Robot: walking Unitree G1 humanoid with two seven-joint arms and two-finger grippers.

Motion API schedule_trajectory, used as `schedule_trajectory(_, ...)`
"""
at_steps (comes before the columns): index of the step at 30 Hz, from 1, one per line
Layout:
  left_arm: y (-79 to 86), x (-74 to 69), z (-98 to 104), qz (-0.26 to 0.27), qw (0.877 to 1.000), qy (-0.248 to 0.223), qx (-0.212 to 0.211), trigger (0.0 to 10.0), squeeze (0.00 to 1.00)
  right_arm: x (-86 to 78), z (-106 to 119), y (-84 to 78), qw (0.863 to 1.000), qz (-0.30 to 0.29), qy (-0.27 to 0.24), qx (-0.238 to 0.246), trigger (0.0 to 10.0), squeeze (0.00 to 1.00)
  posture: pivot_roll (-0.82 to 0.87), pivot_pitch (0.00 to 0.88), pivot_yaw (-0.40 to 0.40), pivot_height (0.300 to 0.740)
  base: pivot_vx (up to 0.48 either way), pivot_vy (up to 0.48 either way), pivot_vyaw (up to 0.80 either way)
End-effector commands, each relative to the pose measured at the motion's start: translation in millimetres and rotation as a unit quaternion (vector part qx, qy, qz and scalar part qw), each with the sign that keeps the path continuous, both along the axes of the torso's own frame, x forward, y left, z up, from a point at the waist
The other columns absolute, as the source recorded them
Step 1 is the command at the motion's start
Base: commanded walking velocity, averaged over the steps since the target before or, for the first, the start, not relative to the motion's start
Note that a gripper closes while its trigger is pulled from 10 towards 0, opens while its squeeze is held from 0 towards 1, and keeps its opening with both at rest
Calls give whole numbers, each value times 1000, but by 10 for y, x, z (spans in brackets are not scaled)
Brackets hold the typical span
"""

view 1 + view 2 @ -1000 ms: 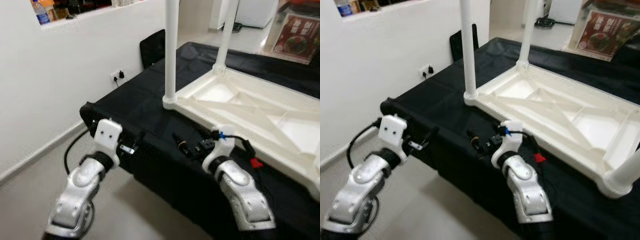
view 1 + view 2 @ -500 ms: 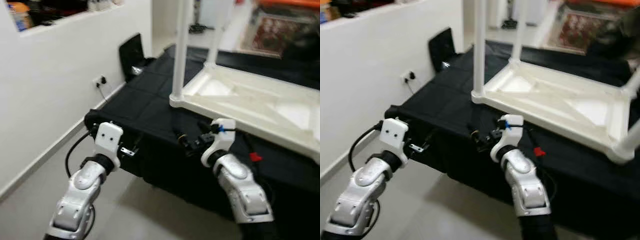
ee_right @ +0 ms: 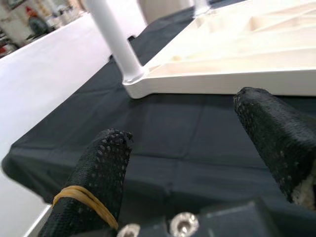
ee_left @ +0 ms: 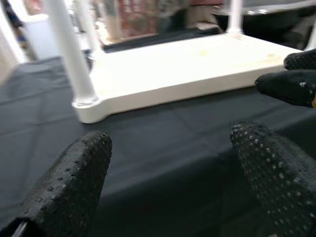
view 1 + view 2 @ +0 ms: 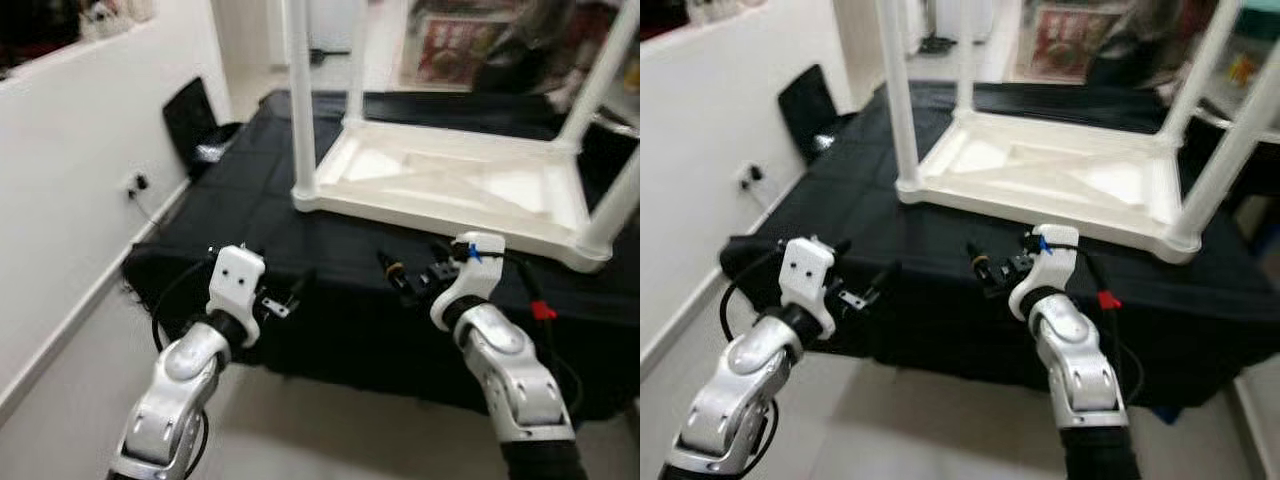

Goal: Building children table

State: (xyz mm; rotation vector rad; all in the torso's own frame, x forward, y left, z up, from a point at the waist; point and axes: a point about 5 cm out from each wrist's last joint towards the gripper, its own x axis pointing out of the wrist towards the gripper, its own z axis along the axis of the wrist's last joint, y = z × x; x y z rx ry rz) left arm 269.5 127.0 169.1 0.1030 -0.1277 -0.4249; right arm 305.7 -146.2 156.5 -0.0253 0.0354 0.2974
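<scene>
While the upturned children's table [image 5: 450, 185] is lying on the black-covered bench [image 5: 240, 215], both grippers, left gripper [image 5: 285, 300] and right gripper [image 5: 410, 280], are being held spread and empty just before it. A leg [image 5: 298, 100] is at risk of being knocked if either is advanced carelessly.

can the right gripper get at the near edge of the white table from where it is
Probably yes: the right gripper hangs open just short of the upturned white table, with only bare black cloth between them.

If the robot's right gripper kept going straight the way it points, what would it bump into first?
Probably the near edge of the upside-down white plastic table lying on the black cloth-covered surface. The open right gripper points low across the cloth toward it, though depth is hard to judge.
</scene>
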Motion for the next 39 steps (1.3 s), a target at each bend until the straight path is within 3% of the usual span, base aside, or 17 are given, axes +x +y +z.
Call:
schedule_trajectory(1,-3,-21,28,-11,1000,-3,-3,10000,0,-8,9,19,1000,6,-8,-2,10000,0,-14,36,11,740,0,0,0)
schedule_trajectory(20,-70,-25,143,-40,999,-23,-11,10000,0,28,186,22,999,28,-37,9,10000,0,-20,43,15,740,345,0,-244)
schedule_trajectory(25,-94,-51,214,-64,997,-32,-23,10000,0,31,259,17,996,65,-58,-20,10000,0,-21,45,14,740,49,0,0)
schedule_trajectory(27,-103,-91,270,-89,995,-43,-16,10000,0,40,343,-17,990,101,-74,-65,10000,0,-23,51,14,740,0,0,0)
schedule_trajectory(28,-103,-91,270,-89,995,-43,-16,10000,0,40,343,-17,990,101,-74,-65,10000,0,-23,51,14,740,0,0,0)
schedule_trajectory(30,-82,-114,321,-110,993,-52,-1,10000,0,52,419,-25,974,160,-82,-137,10000,0,-23,62,14,740,0,0,0)
schedule_trajectory(31,-58,-115,339,-116,992,-54,13,10000,0,61,433,-25,954,206,-77,-203,10000,0,-24,67,14,740,0,0,0)
schedule_trajectory(32,-58,-115,339,-116,992,-54,13,10000,0,61,433,-25,954,206,-77,-203,10000,0,-24,67,14,740,0,0,0)
schedule_trajectory(33,-34,-116,356,-121,991,-59,26,10000,0,63,435,-33,938,234,-71,-246,10000,0,-23,70,14,740,0,0,0)
schedule_trajectory(36,-19,-117,368,-123,990,-61,35,10000,0,64,435,-41,928,250,-66,-270,10000,0,-23,74,14,740,0,0,0)
schedule_trajectory(37,43,-125,378,-129,988,-62,63,10000,0,134,451,-118,911,266,-48,-312,10000,0,-21,91,13,740,0,0,0)
schedule_trajectory(38,43,-125,378,-129,988,-62,63,10000,0,134,451,-118,911,266,-48,-312,10000,0,-21,91,13,740,0,0,0)
schedule_trajectory(39,106,-134,384,-137,985,-59,91,10000,0,228,475,-215,900,269,-26,-342,10000,0,-15,114,13,740,0,0,0)
